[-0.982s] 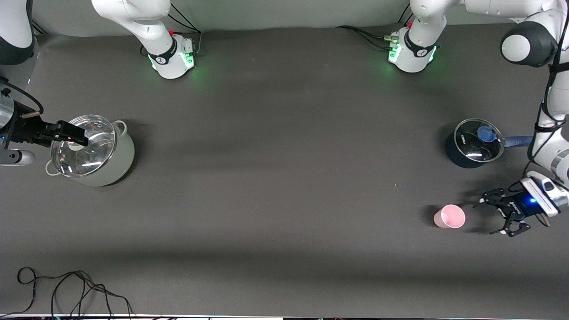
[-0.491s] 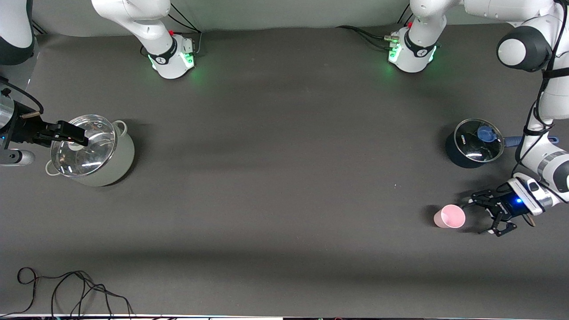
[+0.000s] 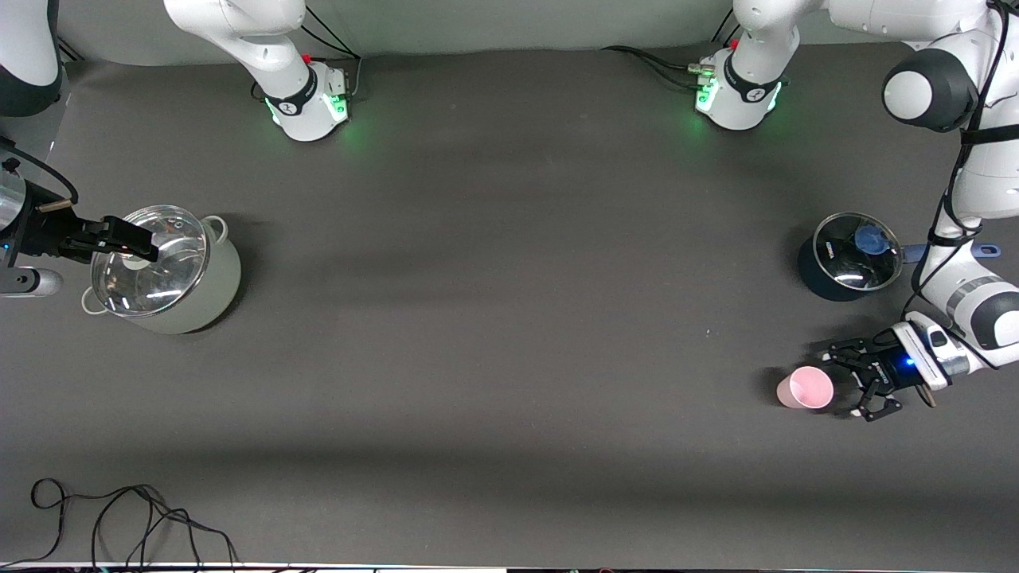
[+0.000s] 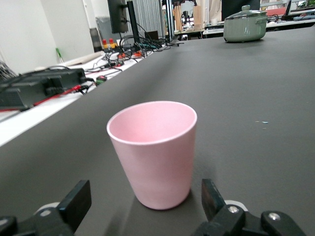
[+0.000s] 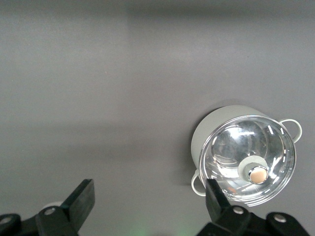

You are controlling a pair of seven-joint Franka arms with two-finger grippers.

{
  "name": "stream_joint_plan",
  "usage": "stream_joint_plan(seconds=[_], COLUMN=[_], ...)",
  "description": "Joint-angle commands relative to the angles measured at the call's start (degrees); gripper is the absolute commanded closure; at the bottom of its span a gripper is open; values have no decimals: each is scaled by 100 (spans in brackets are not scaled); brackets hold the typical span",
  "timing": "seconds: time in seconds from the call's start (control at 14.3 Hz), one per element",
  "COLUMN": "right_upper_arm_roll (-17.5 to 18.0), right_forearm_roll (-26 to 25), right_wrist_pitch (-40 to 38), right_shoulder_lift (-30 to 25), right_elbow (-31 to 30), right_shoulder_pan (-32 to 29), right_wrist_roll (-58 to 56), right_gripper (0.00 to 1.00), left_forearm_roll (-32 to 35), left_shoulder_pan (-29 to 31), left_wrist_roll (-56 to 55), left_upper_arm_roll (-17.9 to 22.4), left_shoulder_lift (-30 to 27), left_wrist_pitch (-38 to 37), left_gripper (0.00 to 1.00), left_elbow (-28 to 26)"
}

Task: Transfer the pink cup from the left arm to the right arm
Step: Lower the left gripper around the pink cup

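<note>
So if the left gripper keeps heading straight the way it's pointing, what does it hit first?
Most likely the pink cup. The left gripper is open and aimed at it, and the left wrist view shows the upright cup centred just ahead, between the fingers, not yet touched.

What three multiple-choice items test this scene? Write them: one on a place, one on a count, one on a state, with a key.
1. Where does the pink cup stand?
A. On the table, at the left arm's end
B. Inside the blue pot
C. On the grey-green pot's lid

2. How many lidded pots are on the table?
A. One
B. Two
C. Four

3. What is the left gripper doing?
A. Shut on the cup
B. Open beside the cup
C. Lifting a lid

Key: 1 A, the cup stands upright on bare table. 2 B, a grey-green pot and a blue pot. 3 B, the left wrist view shows its fingers apart, the cup ahead of them.
</note>
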Motion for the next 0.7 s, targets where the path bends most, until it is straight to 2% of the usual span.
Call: stream_joint_plan(seconds=[0.0,0.14,0.63], right_upper_arm_roll=[-6,-15,-15], right_forearm_roll=[64,64,64], right_wrist_pitch=[-112,-112,-112], right_shoulder_lift=[63,63,63], right_elbow=[150,150,158], right_shoulder_pan=[48,39,39], right_wrist_roll=[112,103,76], right_gripper=[0,0,0], left_forearm_roll=[329,506,506], left_shoulder_pan=[-39,-39,-170], left_wrist_roll=[-599,-908,-1120], left_upper_arm_roll=[42,42,25], left_shoulder_lift=[-50,-68,-59], left_wrist_pitch=[53,53,166], left_gripper=[0,0,0], left_elbow=[-64,-55,-64])
